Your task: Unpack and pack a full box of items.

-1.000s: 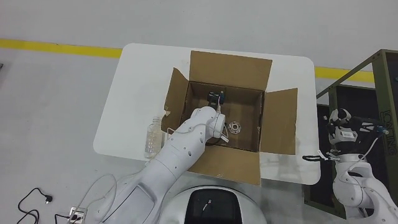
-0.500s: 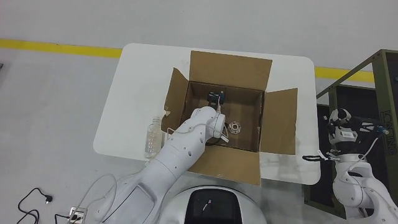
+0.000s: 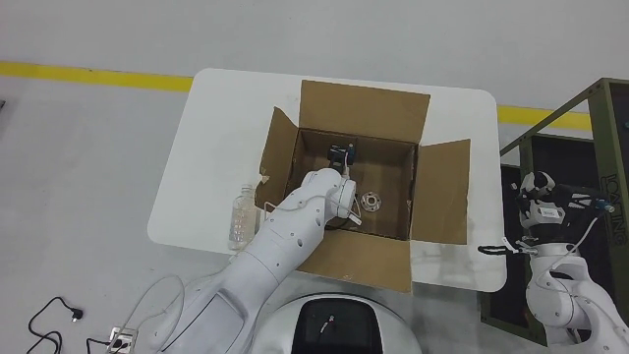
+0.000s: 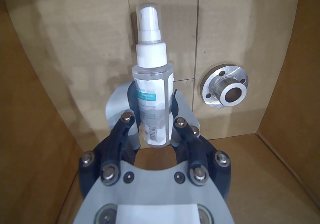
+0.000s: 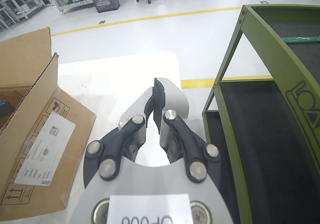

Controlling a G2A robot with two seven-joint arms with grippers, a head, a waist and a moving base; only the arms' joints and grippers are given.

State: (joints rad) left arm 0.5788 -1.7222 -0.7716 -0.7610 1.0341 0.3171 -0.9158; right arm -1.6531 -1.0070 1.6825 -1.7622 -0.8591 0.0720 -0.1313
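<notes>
An open cardboard box (image 3: 295,147) stands on the white table (image 3: 221,128). My left gripper (image 4: 152,100) is down inside it, shut on a clear spray bottle (image 4: 152,90) with a white nozzle and a printed label. From above, the left gripper (image 3: 341,153) sits toward the box's near wall. A metal flange (image 4: 226,88) lies on the box floor beside the bottle, also seen as a metal flange (image 3: 371,200) from the top. My right gripper (image 5: 156,100) is shut on nothing, off the table's right end beside a green cart (image 5: 270,120).
A clear plastic bottle (image 3: 239,218) lies on the table just outside the box's left side. The box flaps (image 3: 442,192) stand open on all sides. The green cart (image 3: 600,147) stands close to the table's right edge. The box's outer wall (image 5: 47,132) is near the right gripper.
</notes>
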